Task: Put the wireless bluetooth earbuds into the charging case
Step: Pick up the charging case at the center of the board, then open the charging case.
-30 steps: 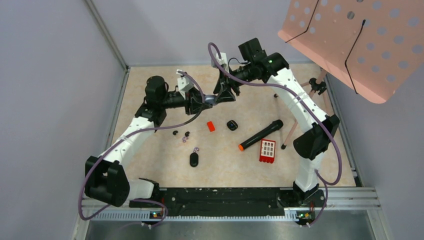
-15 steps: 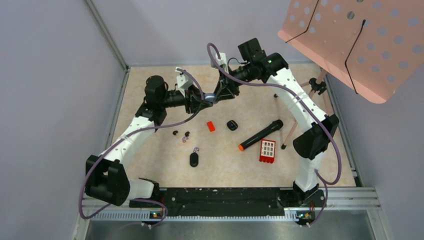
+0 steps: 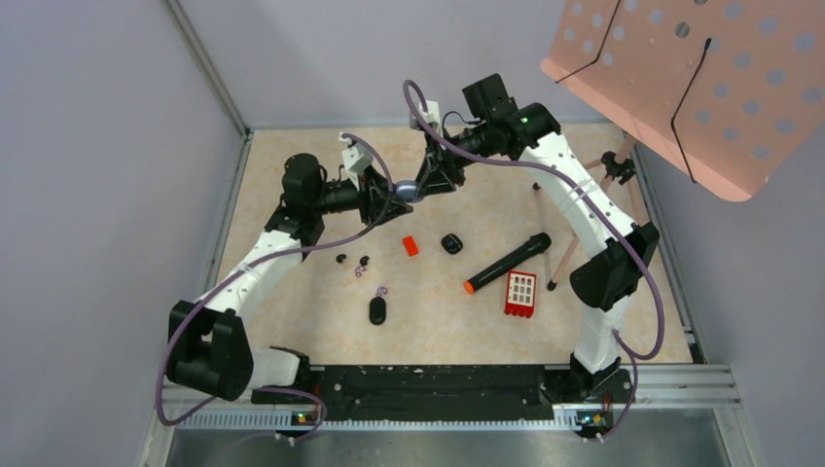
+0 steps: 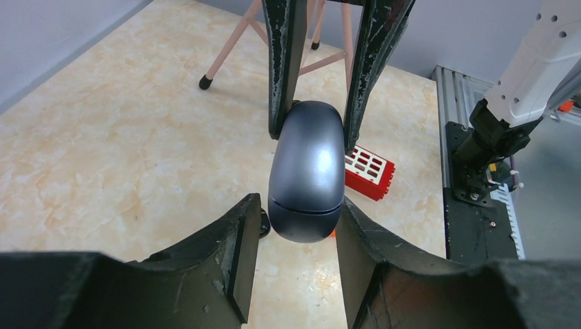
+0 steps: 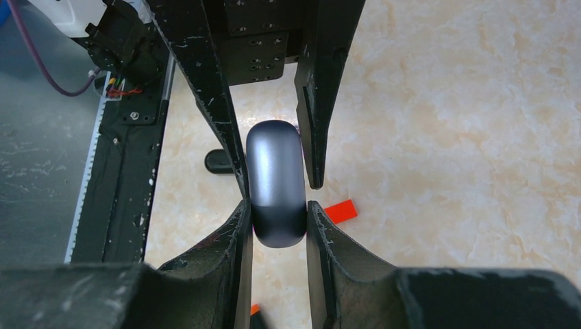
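The right hand [image 5: 277, 205] squeezes one end of the gray charging case [image 4: 306, 168], up in the air. The left hand [image 4: 298, 201] sits around the other end; I cannot tell if it squeezes. The earbuds [image 3: 364, 261] lie on the worktop [image 3: 311, 326], with bare room around them.

- charging case [image 3: 407, 194]: overhead, mostly masked by both arms' jaws; seam unreadable.
- wireless bluetooth earbuds [image 3: 340, 259]: mere specks overhead; form and orientation indeterminate.
- red grid-faced block [image 4: 371, 175]: left end hidden behind the charging case.
- black oval object [image 5: 216, 162]: partly hidden behind a finger of the left gripper [image 5: 275, 181].
- pink perforated board [image 3: 700, 88]: cropped by top and right edges.
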`<state>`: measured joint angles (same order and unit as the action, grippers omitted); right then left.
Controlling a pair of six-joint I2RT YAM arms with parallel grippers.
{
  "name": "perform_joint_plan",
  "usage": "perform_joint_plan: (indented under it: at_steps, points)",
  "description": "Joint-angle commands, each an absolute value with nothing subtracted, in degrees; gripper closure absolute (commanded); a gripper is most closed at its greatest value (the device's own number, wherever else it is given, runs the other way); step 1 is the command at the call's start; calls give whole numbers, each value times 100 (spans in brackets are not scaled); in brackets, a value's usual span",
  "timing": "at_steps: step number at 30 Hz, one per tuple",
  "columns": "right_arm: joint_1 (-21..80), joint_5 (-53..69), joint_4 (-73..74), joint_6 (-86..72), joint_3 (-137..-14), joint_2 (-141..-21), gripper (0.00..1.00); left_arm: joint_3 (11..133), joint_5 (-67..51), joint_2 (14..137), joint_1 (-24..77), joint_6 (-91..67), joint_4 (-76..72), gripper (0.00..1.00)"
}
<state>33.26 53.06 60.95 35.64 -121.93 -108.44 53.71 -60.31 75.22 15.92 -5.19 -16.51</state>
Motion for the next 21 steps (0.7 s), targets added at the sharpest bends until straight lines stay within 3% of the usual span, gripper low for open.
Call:
perform_joint_plan:
  at_steps: [1, 7, 14, 19, 21]
  points:
    - [3351, 5420, 5909, 3463, -12354, -10793, 92, 5353, -6000, 7260, 1506, -859, -2058, 52]
    - [3349, 5405, 5905, 3448, -12332, -10795, 92, 5344, -6130, 7223, 1495, -941, -2081, 59]
    - [3349, 5372, 5867, 3407, -12307, -10822, 90, 5369, -6248, 7272, 1494, -997, -2126, 84]
    - [3349, 5242, 5817, 3232, -12270, -10868, 68, 5379, -6441, 7321, 1494, -880, -2155, 99]
    - [3336, 5154, 5703, 3017, -12259, -10890, 61, 5364, -6604, 7350, 1494, -762, -2170, 100]
